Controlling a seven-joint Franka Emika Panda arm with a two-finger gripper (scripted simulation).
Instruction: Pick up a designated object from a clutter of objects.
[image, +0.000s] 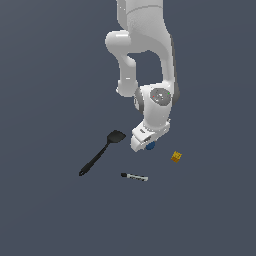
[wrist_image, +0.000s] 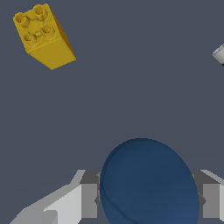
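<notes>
Now gripper (wrist_image: 148, 201) brackets blue ball (wrist_image: 148, 183), grip state unclear; smooth ball could squirt toward cube (wrist_image: 43, 36) at 10 o'clock.

gripper (image: 145, 145) low over blue ball (image: 150, 146) | spatula (image: 101, 152) ext-left | marker (image: 134, 176) near | cube (image: 176, 156) ext-right

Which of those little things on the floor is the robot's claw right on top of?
The dark-blue ball. It sits between the fingers of the gripper, while the yellow-orange cube, the marker and the black spatula all lie apart from it.
</notes>
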